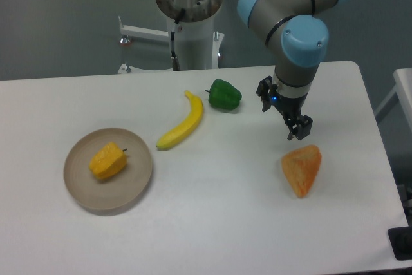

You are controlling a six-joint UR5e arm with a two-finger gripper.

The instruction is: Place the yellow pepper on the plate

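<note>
The yellow pepper point(107, 160) lies on the round beige plate point(137, 178) at the table's left front, its dark stem pointing right. Nothing touches it. My gripper point(299, 129) hangs far to the right, just above and left of the orange wedge. Its dark fingers point down at the table, are wide apart, and hold nothing.
A long yellow banana point(181, 121) lies diagonally at the table's middle. A green pepper point(224, 94) sits behind it, left of the gripper. The arm's base column point(190, 24) stands behind the table's far edge. The table's right edge is close to the orange wedge.
</note>
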